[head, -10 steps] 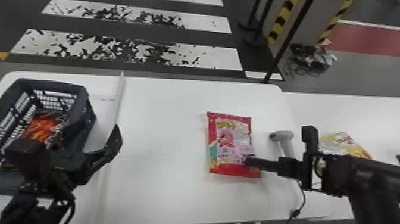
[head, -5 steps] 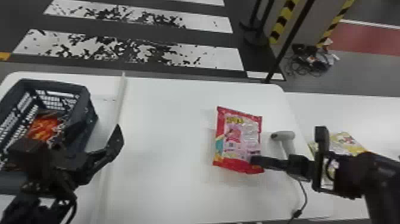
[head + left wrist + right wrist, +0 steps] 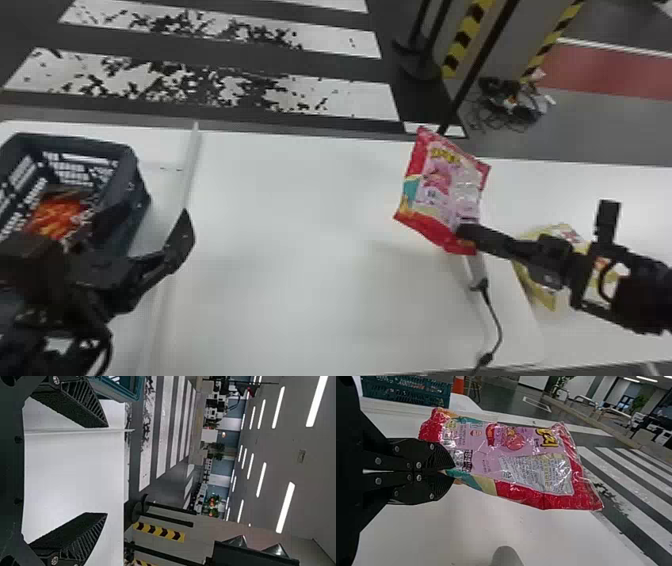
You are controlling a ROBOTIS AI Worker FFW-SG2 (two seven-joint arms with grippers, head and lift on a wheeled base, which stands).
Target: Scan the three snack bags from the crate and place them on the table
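My right gripper [image 3: 465, 232] holds the red and pink snack bag [image 3: 440, 187] by its lower edge, raised over the table's right part. In the right wrist view the closed fingers of my right gripper [image 3: 451, 470] pinch the edge of the bag [image 3: 514, 459]. The scanner [image 3: 475, 270] stands just below the bag, partly hidden by it. A yellow snack bag [image 3: 535, 285] lies on the right, behind the right arm. An orange snack bag [image 3: 57, 217] is inside the crate [image 3: 135, 175] at left. Beside the crate is my left gripper [image 3: 145, 240]; its fingers are apart in the left wrist view [image 3: 97, 470].
The white table [image 3: 280, 200] spans the space between the arms. A raised strip [image 3: 185, 185] runs across it near the crate. The scanner's cable [image 3: 495, 320] trails to the front edge.
The red and pink bag has been lifted from the table and tilted up, moving to the right with my right gripper. The left arm stays put.
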